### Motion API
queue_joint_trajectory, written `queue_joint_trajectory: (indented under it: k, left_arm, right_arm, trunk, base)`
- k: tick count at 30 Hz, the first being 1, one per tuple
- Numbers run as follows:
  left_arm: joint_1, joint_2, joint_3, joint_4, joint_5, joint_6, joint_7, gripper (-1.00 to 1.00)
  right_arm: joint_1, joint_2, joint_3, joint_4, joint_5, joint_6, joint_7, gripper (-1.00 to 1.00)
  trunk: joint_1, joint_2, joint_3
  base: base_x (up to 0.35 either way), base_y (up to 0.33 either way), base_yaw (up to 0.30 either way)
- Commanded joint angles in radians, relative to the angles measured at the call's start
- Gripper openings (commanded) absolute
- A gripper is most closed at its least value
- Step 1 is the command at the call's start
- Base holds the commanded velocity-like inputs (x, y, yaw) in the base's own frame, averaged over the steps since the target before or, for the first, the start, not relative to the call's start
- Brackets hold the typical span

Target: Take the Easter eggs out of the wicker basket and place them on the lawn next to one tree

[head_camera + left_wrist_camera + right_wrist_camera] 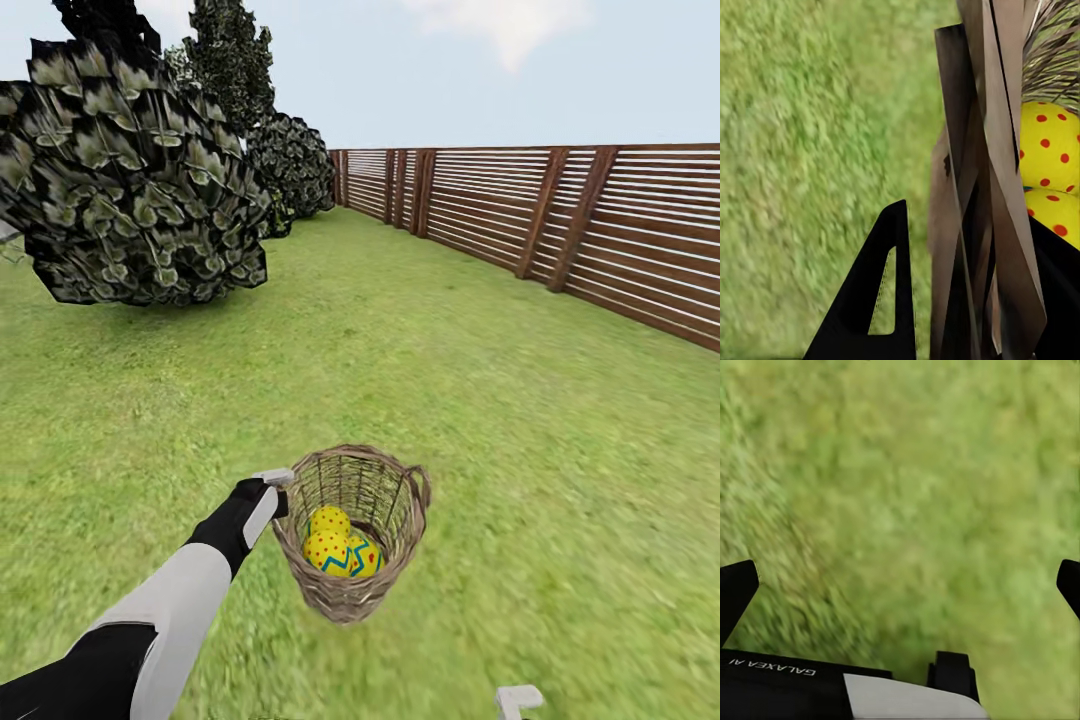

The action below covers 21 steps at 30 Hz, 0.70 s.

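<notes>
Left gripper [272, 490] clamped on basket [352, 600] rim, basket lifted over lawn [450, 380]; eggs [340, 545] inside; wicker looks light, stiff; eggs smooth, likely roll; right gripper [900, 585] spread apart.

slatted wooden fence [560, 215], pale sky [450, 70]

Bright, even daylight falls across the lawn [480, 380], with only a faint darker patch under the nearest foliage [130, 170] and no glare anywhere. The grass is smeared and soft in both wrist views (most of all around the right gripper [900, 585]). Render edges look jagged.
</notes>
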Motion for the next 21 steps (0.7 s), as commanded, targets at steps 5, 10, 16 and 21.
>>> queue_joint_trajectory:
  k: [5, 10, 16, 21]
  left_arm:
    - [-0.001, -0.001, 0.005, -0.002, 0.014, 0.0, 0.007, -1.0]
    - [-0.001, -0.001, 0.005, -0.002, 0.014, 0.0, 0.007, -1.0]
    - [-0.001, -0.001, 0.005, -0.002, 0.015, -0.001, 0.007, -1.0]
    - [-0.001, -0.001, 0.005, -0.002, 0.015, -0.001, 0.007, -1.0]
  right_arm:
    - [-0.001, -0.001, -0.009, 0.001, 0.01, -0.005, 0.003, 1.0]
    - [-0.001, -0.001, -0.009, 0.001, 0.01, -0.005, 0.003, 1.0]
    - [-0.001, -0.001, -0.009, 0.001, 0.01, -0.005, 0.003, 1.0]
    - [-0.001, -0.001, -0.009, 0.001, 0.01, -0.004, 0.003, 1.0]
  trunk:
    - [-0.019, 0.035, 0.013]
    - [-0.038, 0.07, 0.026]
    - [-0.061, 0.112, 0.043]
    - [-0.081, 0.147, 0.056]
  base:
    - [0.0, 0.0, 0.28]
    - [0.0, 0.0, 0.28]
    - [0.0, 0.0, 0.28]
    - [0.0, 0.0, 0.28]
